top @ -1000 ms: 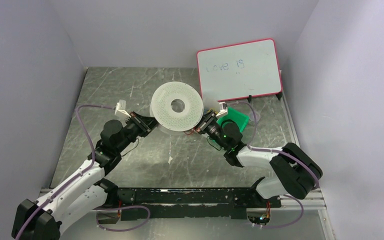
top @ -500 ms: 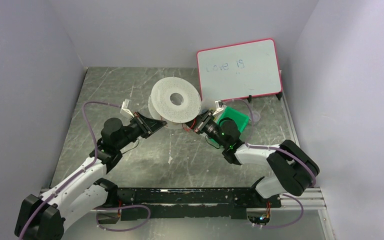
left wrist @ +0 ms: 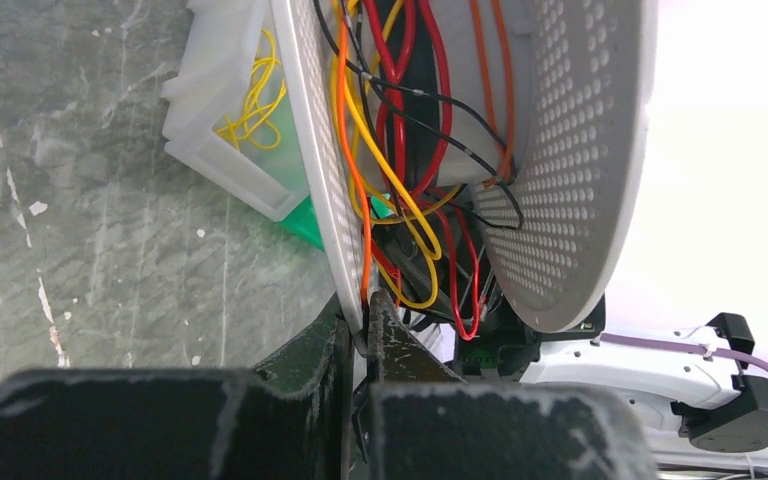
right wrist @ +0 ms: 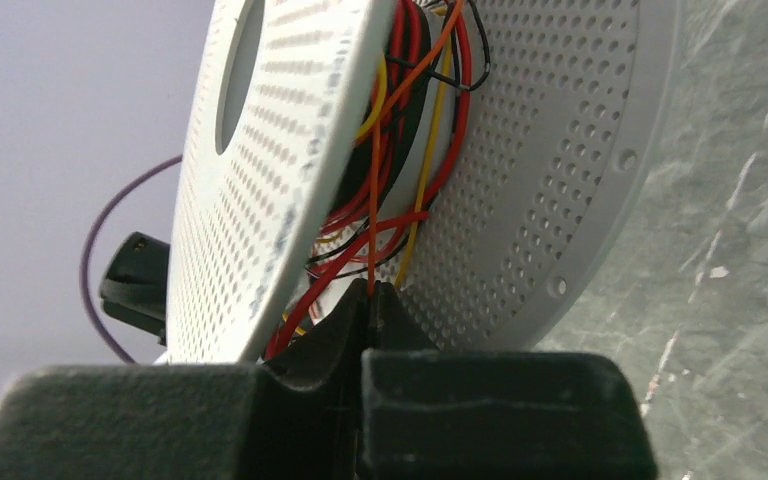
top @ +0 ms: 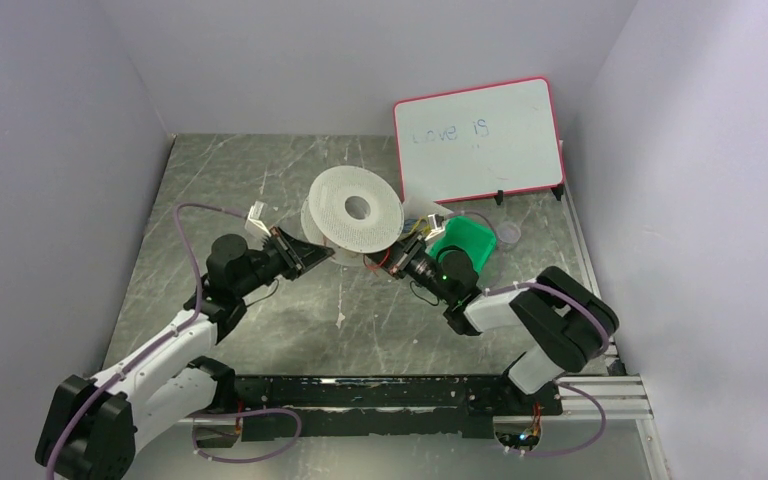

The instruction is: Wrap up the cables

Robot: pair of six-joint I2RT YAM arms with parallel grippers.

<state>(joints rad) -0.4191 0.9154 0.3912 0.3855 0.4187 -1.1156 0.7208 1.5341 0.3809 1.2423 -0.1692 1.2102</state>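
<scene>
The white perforated spool (top: pixel 338 228) is held up tilted over mid-table, its core wound with red, yellow, black and orange wires. My left gripper (top: pixel 322 255) is shut on the lower rim of one flange (left wrist: pixel 312 180); the thin orange cable (left wrist: pixel 364 250) runs down that flange to the fingertips. From the other side, my right gripper (top: pixel 381 262) is shut on the orange cable (right wrist: pixel 374 220), which rises taut from its tips (right wrist: pixel 372 290) into the gap between the flanges (right wrist: pixel 290 150).
A green bin (top: pixel 465 245) sits just right of the right gripper, and a small clear lid (top: pixel 508 235) lies beyond it. A whiteboard (top: pixel 478 140) leans at the back right. A white tray (left wrist: pixel 230 130) holding yellow wire loops lies to the right of the spool.
The spool has kept about the same tilt. Both grippers have moved slightly lower.
</scene>
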